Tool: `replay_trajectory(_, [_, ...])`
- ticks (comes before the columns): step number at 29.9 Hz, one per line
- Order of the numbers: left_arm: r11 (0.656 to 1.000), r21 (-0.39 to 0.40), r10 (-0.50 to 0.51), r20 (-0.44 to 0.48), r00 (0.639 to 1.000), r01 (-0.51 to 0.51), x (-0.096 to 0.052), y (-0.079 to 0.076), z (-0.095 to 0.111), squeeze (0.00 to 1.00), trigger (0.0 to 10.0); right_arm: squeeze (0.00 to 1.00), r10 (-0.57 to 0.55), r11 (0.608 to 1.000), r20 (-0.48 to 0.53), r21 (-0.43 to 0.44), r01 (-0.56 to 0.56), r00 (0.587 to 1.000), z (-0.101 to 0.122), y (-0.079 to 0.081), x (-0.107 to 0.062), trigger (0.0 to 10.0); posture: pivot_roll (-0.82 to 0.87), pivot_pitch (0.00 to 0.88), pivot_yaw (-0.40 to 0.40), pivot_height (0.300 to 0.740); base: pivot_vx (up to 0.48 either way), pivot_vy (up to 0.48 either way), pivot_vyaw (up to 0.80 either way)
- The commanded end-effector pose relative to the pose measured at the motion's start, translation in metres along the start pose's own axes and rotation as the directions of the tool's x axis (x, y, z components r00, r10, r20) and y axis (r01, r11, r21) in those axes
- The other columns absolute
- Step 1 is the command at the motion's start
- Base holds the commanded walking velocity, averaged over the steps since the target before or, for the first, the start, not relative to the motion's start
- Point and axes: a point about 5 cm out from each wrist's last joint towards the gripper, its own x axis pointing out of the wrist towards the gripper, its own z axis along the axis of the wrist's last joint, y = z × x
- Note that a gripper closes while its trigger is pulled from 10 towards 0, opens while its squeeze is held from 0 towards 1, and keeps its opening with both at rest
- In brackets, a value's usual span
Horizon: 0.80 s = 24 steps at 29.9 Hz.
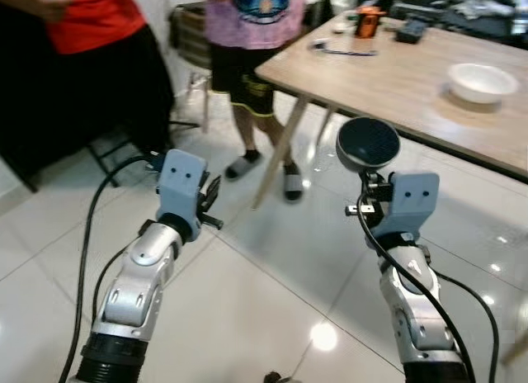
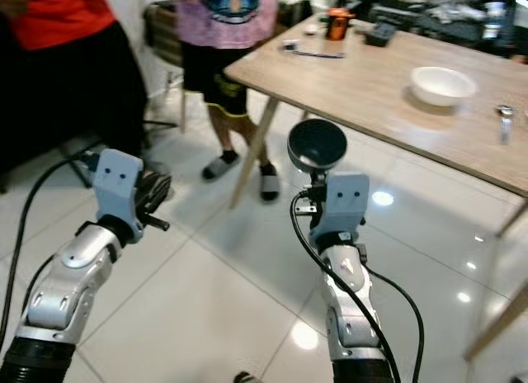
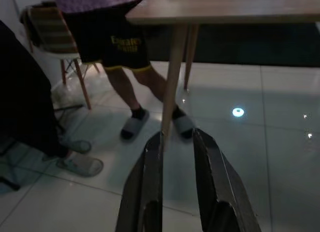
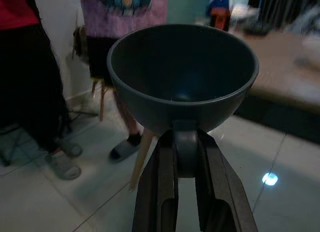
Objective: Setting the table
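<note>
My right gripper [image 4: 186, 159] is shut on the foot of a dark blue-grey bowl [image 1: 368, 143], held upright above the floor just short of the wooden table [image 1: 388, 86]. The bowl [image 4: 182, 74] is empty inside. My left gripper [image 3: 177, 149] is raised over the floor tiles with its two black fingers [image 3: 152, 167] slightly apart and nothing between them. A white bowl [image 1: 481, 81] sits on the table, and a spoon [image 2: 504, 119] lies near it at the table's right.
Two people stand ahead to the left, one in a red top [image 1: 95, 16], one in a pink shirt and dark shorts [image 1: 247, 36] by the table corner. A chair [image 1: 190, 36] stands behind them. An orange cup [image 1: 367, 21] and dark clutter sit at the table's far end.
</note>
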Motion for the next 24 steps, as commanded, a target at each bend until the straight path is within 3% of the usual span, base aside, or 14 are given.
replay_trajectory(1, [1.0,0.003,0.02,-0.008,1.0,-0.02,-0.0009,0.0029,-0.0027,0.0,10.0,0.0,0.025,1.0,-0.005,0.004,-0.025,1.0,-0.0012,0.0031,0.0008,10.0,-0.01,0.039,0.091,0.74,0.0,0.0,-0.8])
replay_trajectory(24, [0.999,-0.042,0.033,-0.002,0.999,-0.033,-0.0002,-0.0045,-0.0027,0.0,10.0,0.0,0.034,0.999,-0.004,-0.014,-0.034,0.999,-0.0002,-0.0023,0.005,10.0,-0.02,0.038,0.067,0.74,0.0,0.0,-0.8])
